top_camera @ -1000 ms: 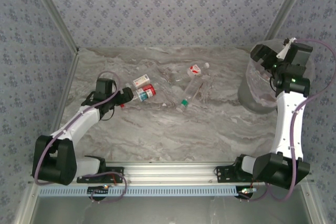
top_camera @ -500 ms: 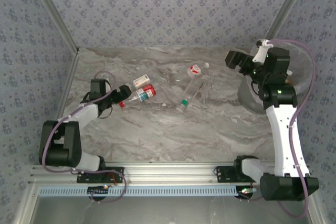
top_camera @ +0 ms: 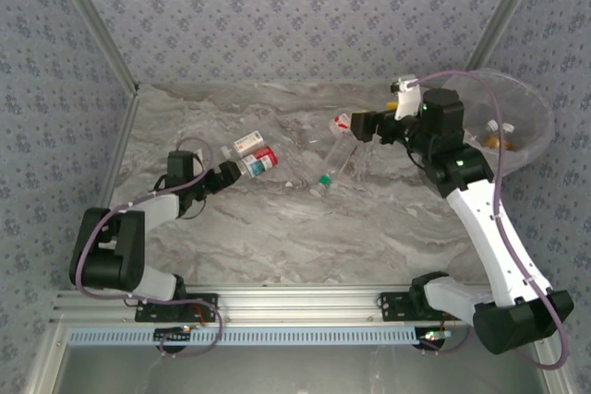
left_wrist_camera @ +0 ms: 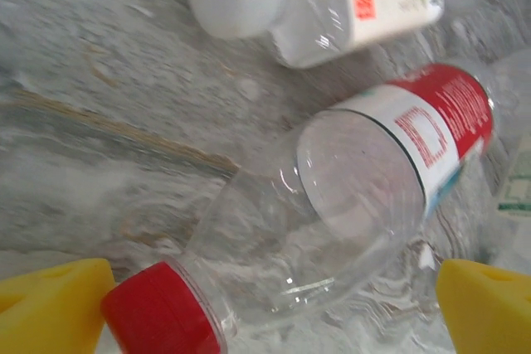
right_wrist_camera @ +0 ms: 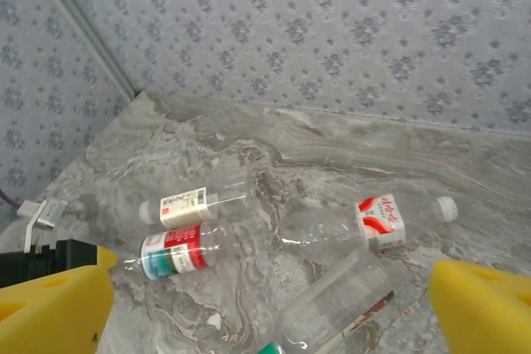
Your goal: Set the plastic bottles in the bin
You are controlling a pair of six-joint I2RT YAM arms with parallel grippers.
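Several plastic bottles (top_camera: pixel 254 163) loose on table (top_camera: pixel 369 228)

The left arm (top_camera: pixel 152 205) lay low, stretched forward and rightward, its jaws spread wide. The right arm (top_camera: pixel 485 209) stood raised, angled leftward, its jaws equally wide.

My top camera looked down from the near side over the whole table (top_camera: pixel 305 228), the left wrist camera sat close above a red-capped bottle (left_wrist_camera: pixel 332 205), and the right wrist camera, higher, faced that same bottle from afar
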